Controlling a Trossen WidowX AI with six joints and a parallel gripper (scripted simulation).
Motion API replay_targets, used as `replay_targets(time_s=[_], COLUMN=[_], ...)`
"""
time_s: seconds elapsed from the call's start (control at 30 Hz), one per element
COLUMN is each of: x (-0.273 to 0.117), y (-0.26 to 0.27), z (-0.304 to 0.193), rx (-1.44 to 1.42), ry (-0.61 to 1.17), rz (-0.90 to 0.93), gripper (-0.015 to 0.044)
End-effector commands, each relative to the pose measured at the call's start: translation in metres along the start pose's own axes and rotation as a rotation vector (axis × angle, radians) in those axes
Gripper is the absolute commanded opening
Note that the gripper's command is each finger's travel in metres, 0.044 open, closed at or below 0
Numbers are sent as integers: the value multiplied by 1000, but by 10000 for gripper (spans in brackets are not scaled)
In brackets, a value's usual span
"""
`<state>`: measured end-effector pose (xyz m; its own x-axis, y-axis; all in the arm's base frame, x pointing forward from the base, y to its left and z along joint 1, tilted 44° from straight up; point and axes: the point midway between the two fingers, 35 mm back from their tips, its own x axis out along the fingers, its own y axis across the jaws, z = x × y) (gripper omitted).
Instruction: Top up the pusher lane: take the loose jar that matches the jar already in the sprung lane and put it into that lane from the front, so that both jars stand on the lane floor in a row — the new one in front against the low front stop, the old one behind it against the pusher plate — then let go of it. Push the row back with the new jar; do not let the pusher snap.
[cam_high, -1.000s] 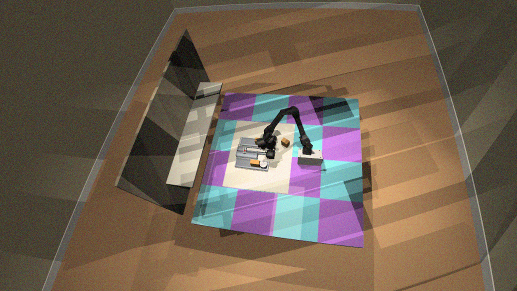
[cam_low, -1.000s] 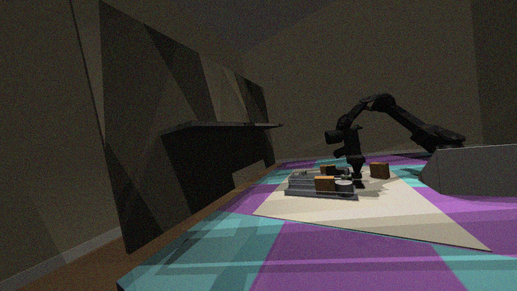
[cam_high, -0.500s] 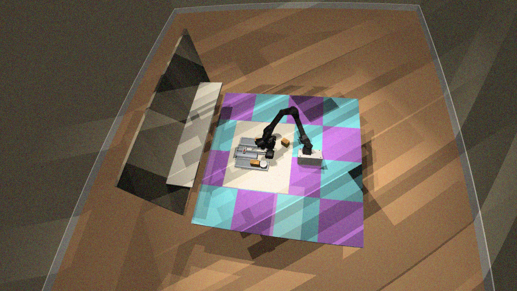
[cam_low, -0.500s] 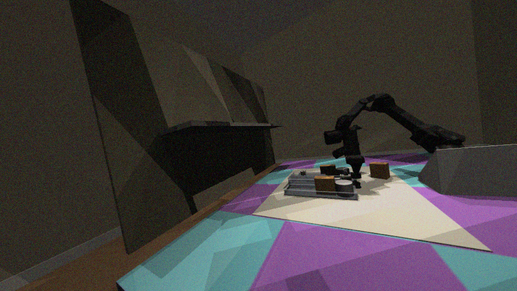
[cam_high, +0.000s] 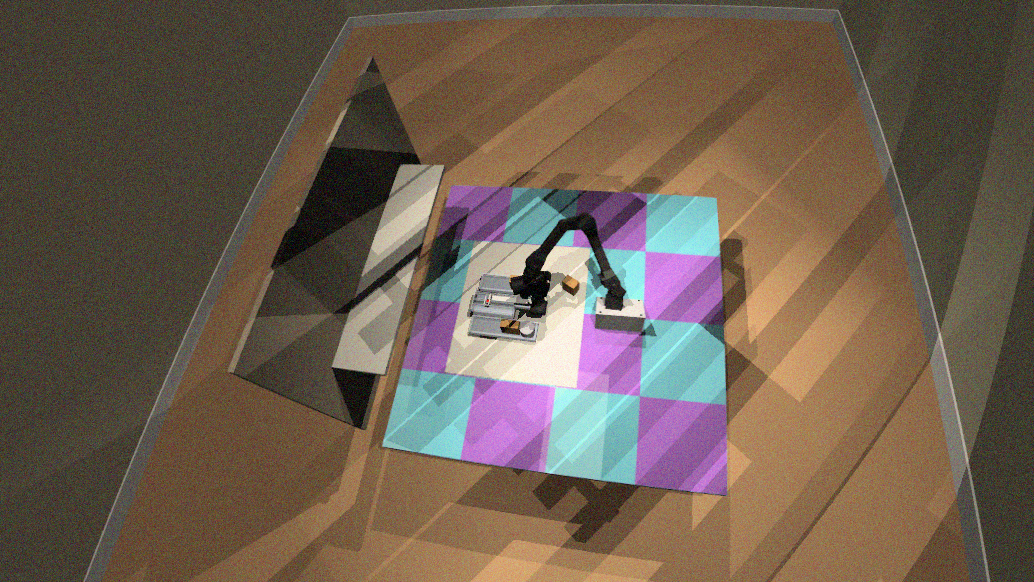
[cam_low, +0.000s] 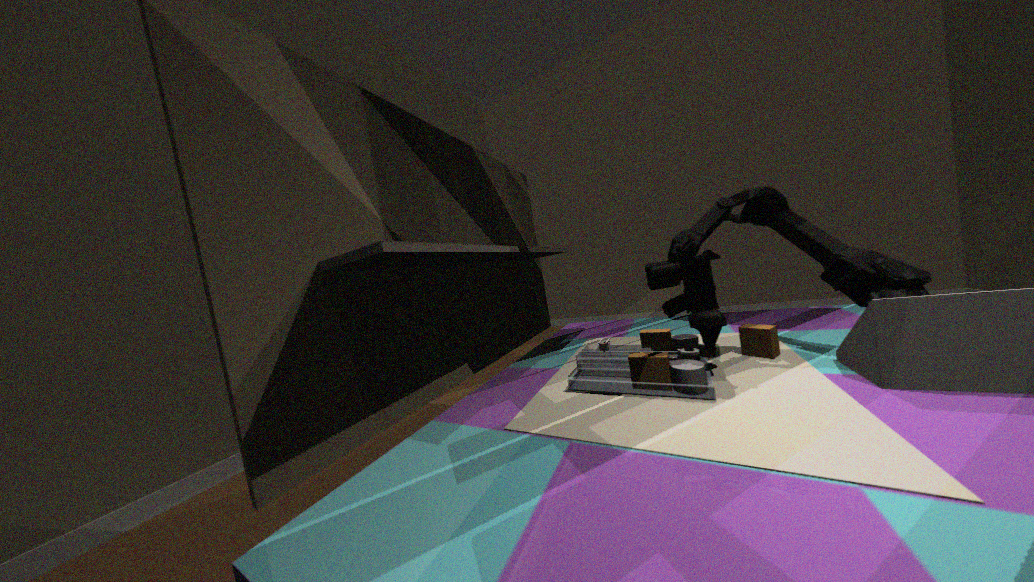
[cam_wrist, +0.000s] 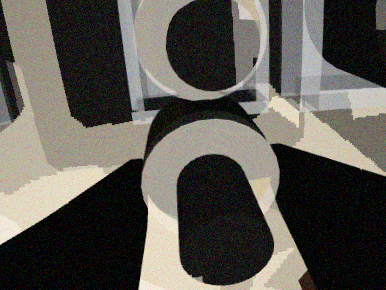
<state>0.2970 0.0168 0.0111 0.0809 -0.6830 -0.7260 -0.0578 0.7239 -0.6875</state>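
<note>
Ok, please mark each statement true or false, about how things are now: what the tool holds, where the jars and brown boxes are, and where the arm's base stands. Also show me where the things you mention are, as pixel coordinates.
1. The tool (cam_high: 536, 312) (cam_low: 711, 352) (cam_wrist: 206, 165) is holding a jar (cam_wrist: 215, 136). True.
2. The loose brown box (cam_high: 570, 284) (cam_low: 758, 341) stands inside a lane. False: it stands outside the lanes, on the cream mat (cam_high: 535, 361) (cam_low: 723, 419).
3. In the outer lane nearest the exterior camera, a light grey jar (cam_high: 527, 330) (cam_low: 688, 375) stands in front of a brown box (cam_high: 510, 326) (cam_low: 649, 370). True.
4. The arm's base (cam_high: 635, 307) (cam_low: 955, 339) stands on the cream mat. False: it is beside it, on the checkered surface.
</note>
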Motion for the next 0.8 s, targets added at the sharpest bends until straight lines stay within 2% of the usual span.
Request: replay_targets(time_s=[0.0, 0.77], x=[-3, -4], y=[-2, -2], z=[9, 18], rx=[15, 15], ry=[-21, -21], rz=[0, 0], gripper=[0, 0])
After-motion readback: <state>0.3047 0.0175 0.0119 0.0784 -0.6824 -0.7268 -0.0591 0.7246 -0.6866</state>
